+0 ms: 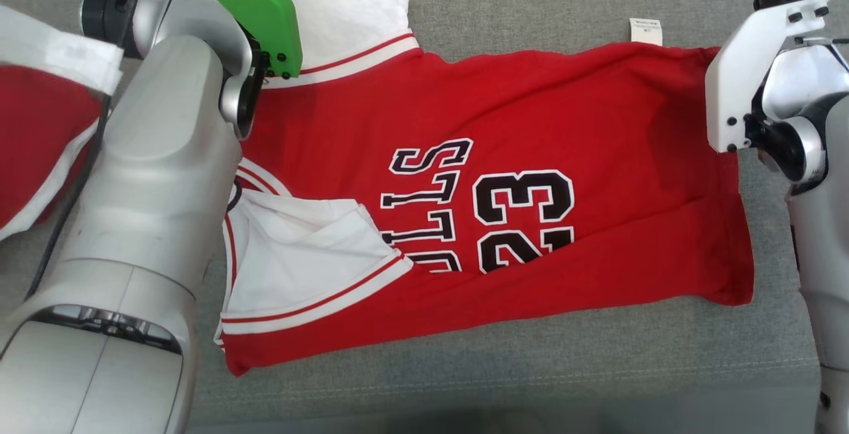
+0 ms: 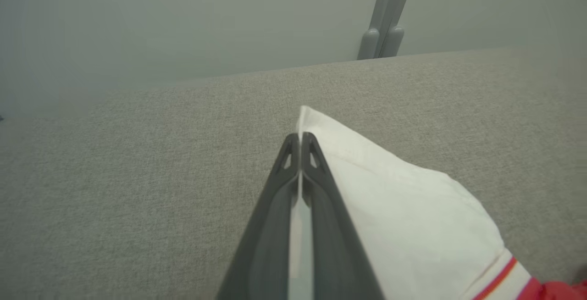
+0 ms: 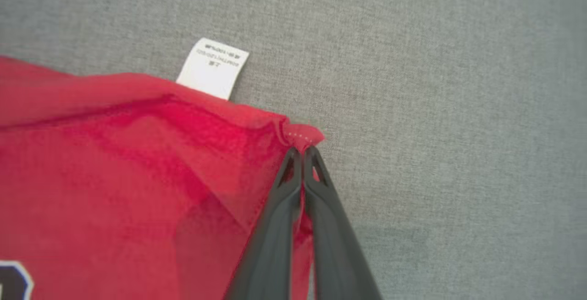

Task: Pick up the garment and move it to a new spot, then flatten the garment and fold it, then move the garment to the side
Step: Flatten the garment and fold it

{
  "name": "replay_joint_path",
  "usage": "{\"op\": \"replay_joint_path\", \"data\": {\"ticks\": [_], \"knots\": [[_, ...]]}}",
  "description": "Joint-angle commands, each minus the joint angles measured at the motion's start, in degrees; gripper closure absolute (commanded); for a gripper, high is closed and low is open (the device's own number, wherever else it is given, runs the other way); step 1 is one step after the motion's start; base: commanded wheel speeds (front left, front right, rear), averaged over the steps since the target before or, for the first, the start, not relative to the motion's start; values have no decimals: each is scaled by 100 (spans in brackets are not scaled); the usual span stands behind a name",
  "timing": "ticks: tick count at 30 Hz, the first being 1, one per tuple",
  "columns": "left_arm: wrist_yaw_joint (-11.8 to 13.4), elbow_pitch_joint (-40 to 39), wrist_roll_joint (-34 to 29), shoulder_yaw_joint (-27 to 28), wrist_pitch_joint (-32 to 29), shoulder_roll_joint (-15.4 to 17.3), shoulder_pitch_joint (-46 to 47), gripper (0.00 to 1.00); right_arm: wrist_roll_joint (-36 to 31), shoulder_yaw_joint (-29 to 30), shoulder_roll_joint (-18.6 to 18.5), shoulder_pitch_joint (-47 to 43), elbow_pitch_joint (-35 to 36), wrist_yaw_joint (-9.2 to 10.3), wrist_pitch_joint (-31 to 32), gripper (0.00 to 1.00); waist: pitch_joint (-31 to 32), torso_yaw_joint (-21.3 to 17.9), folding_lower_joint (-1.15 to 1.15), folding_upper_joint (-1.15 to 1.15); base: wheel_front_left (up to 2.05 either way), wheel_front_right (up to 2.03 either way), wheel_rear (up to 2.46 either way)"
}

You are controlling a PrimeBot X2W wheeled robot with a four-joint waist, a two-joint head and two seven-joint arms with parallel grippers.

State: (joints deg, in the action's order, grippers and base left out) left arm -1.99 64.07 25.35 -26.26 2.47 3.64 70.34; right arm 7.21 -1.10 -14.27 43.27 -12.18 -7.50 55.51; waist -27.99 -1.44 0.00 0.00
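The left gripper [image 2: 300, 140] is pinched tight on a white fabric corner of the red Bulls 23 jersey [image 1: 530, 102]. The right gripper [image 3: 302, 151] is clamped on its red hem corner, near the white care label [image 3: 213, 68]. The jersey lies spread across the grey fabric cushion [image 1: 530, 367], between both arms.

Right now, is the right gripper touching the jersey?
Touching. The right wrist view shows the right gripper shut on the red corner of the jersey, with cloth bunched at its tips and pinched between them.
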Motion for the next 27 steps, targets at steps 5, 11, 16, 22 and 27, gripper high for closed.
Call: {"op": "replay_joint_path", "data": {"ticks": [5,11,16,22,27], "knots": [[147,-401,207,146,463,-7,-554,100,193,-258,-332,-473,390,2,-246,100,450,236,0,0,0,0,0],[327,-1067,486,344,717,12,-1355,100,360,-525,-594,-898,582,2,-507,100,830,322,0,0,0,0,0],[417,-1932,639,369,523,84,-2096,100,586,-776,-844,-1168,735,3,-423,100,1078,384,0,0,0,0,0],[689,-3551,815,397,78,354,-3167,100,833,-1302,-1362,-1333,907,3,-481,100,1269,438,0,0,0,0,0],[1155,-5132,894,400,-506,696,-4306,100,1132,-2146,-2050,-1192,1034,3,-532,100,1342,489,0,0,0,0,0]]}}
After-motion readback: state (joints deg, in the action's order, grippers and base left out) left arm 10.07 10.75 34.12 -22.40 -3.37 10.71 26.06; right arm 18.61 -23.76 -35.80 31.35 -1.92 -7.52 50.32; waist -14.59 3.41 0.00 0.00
